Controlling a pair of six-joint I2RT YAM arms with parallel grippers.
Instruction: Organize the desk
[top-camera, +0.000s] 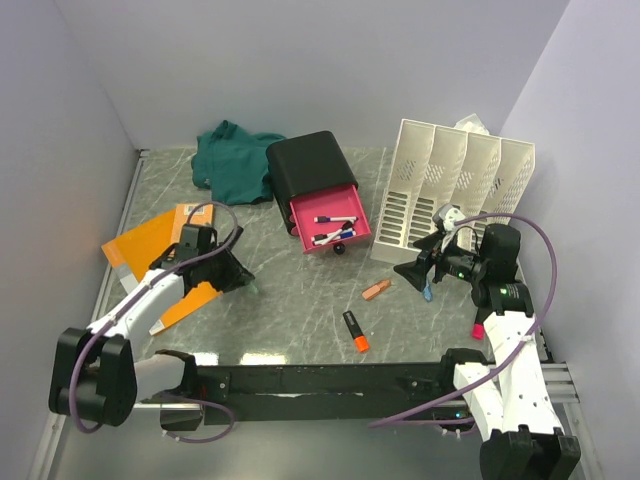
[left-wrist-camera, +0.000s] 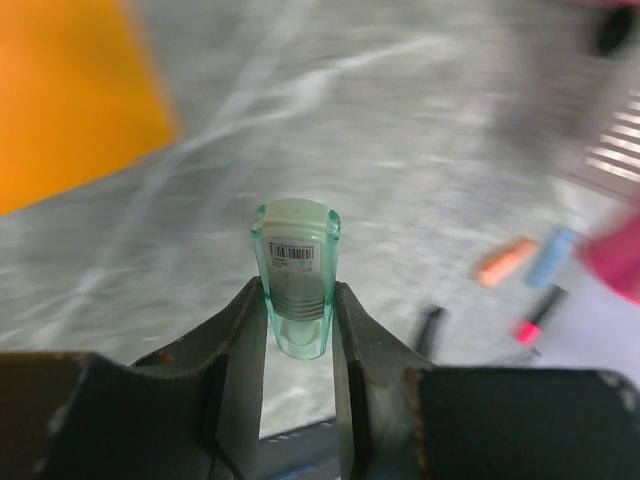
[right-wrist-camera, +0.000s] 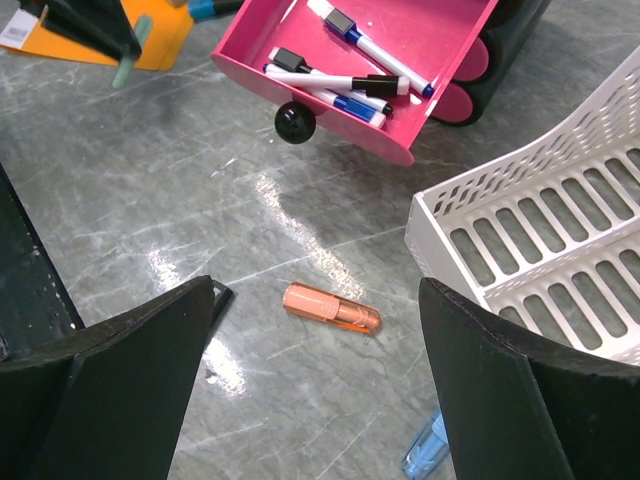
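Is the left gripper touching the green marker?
Touching. The left wrist view shows the left gripper fingers pressed against both sides of the green marker.

You had soft, even overhead light in the top view, with a bright glare strip on the desk near its front edge. Your left wrist view was smeared and out of focus beyond the sharp green tube. Your right wrist view was crisp, with white sheen beside the orange marker.
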